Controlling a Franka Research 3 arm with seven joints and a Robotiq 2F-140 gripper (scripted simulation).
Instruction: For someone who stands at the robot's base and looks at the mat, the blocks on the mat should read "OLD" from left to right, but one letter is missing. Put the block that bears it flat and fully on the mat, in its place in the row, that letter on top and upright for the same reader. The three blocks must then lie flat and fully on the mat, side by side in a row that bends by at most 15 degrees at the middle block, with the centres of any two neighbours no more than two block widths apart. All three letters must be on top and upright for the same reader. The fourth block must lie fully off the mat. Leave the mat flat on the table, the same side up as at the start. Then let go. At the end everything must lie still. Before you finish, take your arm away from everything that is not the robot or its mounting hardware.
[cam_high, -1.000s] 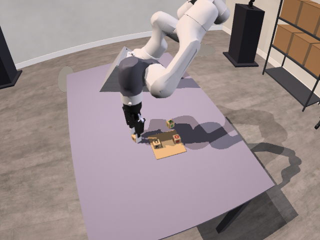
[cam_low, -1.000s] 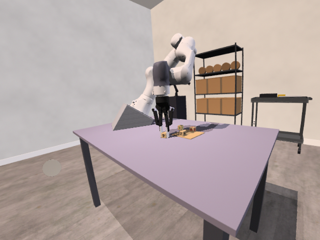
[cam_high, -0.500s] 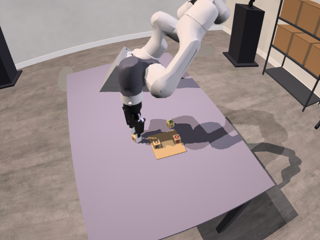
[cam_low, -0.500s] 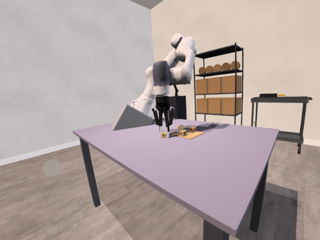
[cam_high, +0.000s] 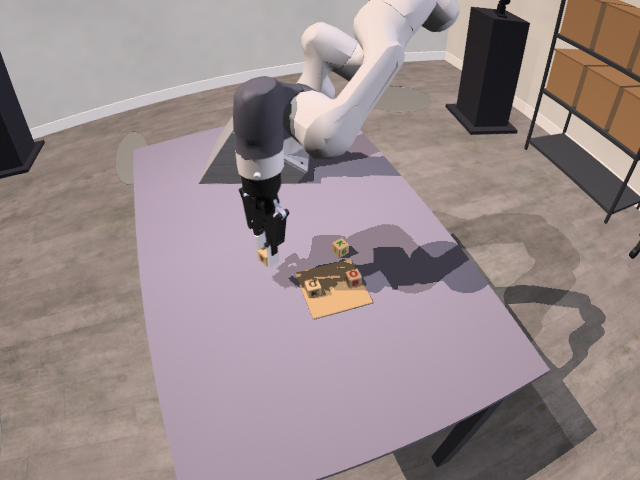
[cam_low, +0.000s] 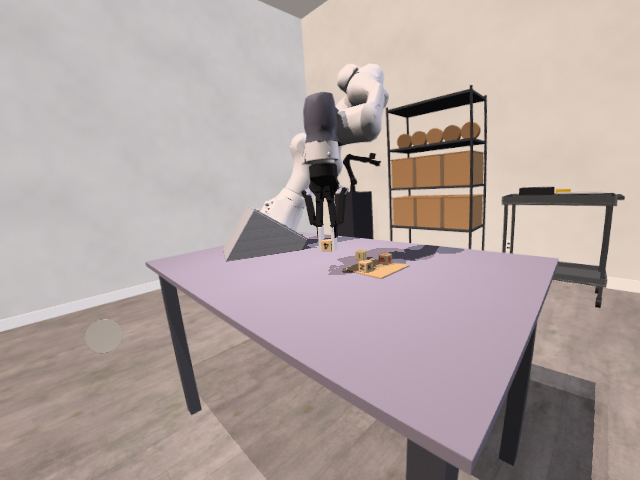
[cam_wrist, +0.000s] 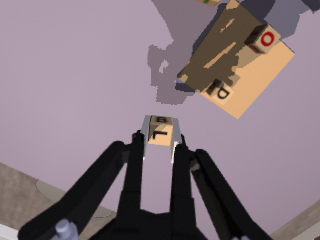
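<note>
My gripper (cam_high: 266, 253) is shut on a wooden block (cam_high: 264, 256) with a black L on top and a B on one side; the wrist view shows the block (cam_wrist: 161, 132) between the fingertips. It hangs a little above the table, left of the tan mat (cam_high: 336, 292). On the mat lie a block with a black D (cam_high: 313, 285) at the left and a block with a red O (cam_high: 354, 277) at the right, with a gap between them. The wrist view shows the D (cam_wrist: 222, 91) and the O (cam_wrist: 265, 39).
A fourth block with a green K (cam_high: 340, 247) lies on the table just behind the mat, off it. A grey wedge-shaped base (cam_low: 261, 240) stands at the table's back. Shelves (cam_low: 436, 170) and a cart (cam_low: 560, 232) stand beyond the table.
</note>
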